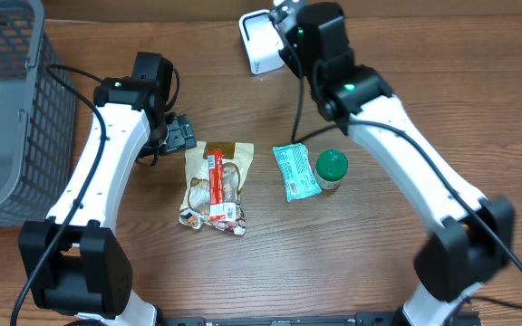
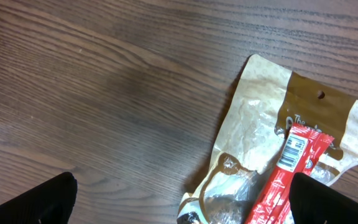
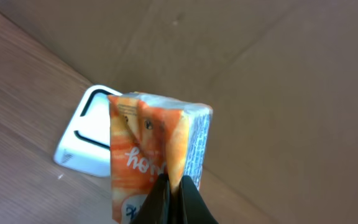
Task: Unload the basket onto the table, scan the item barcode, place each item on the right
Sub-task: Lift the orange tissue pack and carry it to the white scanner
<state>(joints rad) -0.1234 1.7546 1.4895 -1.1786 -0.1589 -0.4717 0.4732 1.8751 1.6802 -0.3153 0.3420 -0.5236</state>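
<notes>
Two arms work over the wooden table (image 1: 379,281), and of them my right is far nearer the white scanner (image 1: 259,43), which sits at the table's far edge against a brown wall. My left hangs well apart from it, over a tan pouch (image 1: 214,186) with a red stick (image 1: 216,174) lying on it.

Seen from my right wrist, the orange pack (image 3: 154,149) rises lengthwise from my fingers, and the scanner lies just beyond it and to its left, the pack covering the scanner's right edge. I cannot tell whether they touch, nor which face carries the barcode. I judge the next move turns on swinging the pack's coded face toward the scanner.

My right gripper (image 3: 174,193) is pinched tight on the pack's lower edge. My left gripper (image 2: 185,196) stands spread wide, holding nothing.
</notes>
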